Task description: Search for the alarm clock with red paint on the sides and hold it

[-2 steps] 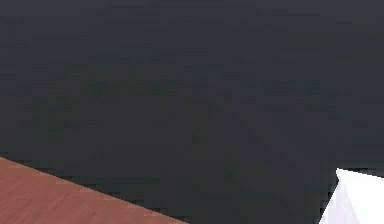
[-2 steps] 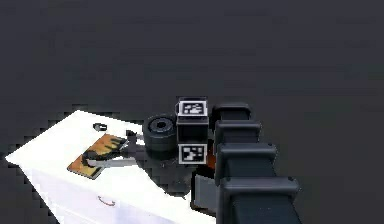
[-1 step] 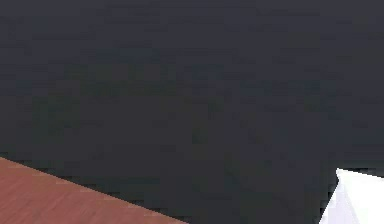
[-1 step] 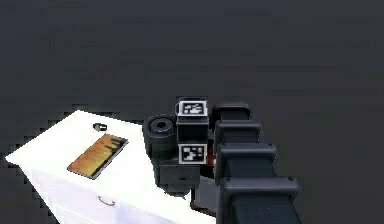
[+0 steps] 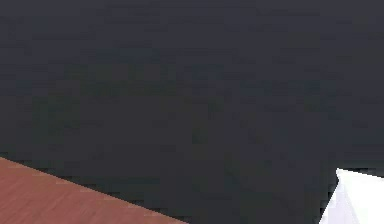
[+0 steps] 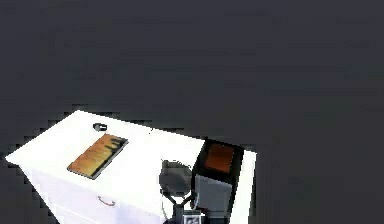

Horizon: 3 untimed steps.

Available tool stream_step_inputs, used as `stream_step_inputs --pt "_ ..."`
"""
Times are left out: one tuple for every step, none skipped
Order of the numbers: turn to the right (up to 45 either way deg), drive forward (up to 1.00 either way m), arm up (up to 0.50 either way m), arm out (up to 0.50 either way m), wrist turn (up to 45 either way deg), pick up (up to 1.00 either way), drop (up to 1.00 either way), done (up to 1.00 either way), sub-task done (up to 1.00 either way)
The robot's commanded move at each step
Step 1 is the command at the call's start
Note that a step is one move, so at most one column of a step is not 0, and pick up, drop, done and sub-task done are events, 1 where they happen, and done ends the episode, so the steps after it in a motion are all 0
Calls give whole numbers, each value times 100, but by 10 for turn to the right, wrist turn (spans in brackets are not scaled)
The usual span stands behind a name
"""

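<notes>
Forward view: a dark wall [image 5: 190, 80] stood over a strip of red-brown floor [image 5: 60, 200]; a white corner [image 5: 358, 200], probably the desk's edge, entered at the lower right.
Arm side view: a white desk [image 6: 150, 150] with 1 drawer handle [image 6: 105, 201] stood before a dark wall.
Desk contents: 1 flat orange-brown slab [image 6: 97, 156] lay toward the view's left, with 1 small dark ring [image 6: 100, 127] beyond and apart from it.
Task's thing: a dark box [image 6: 218, 172] with an orange-red top stood at the desk's right end. By colour it was judged the likeliest match for the clock sought, though its sides were too dark to confirm this.
End effector [image 6: 170, 182]: it lay just left of the dark box with the desk top behind it, so whether it gripped anything could not be told.
Reason for placement: the robot was parked side-on to the desk, presumably so that the arm could reach across to the box.
Step judged: approach to the grasp, with the box not yet lifted.
</notes>
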Motion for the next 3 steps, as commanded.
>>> stream_step_inputs --pt "0 0 0 0 0 100 0 0 0" --pt "0 0 10 0 0 0 0 0 0" --pt "0 0 0 0 0 0 0 100 0"
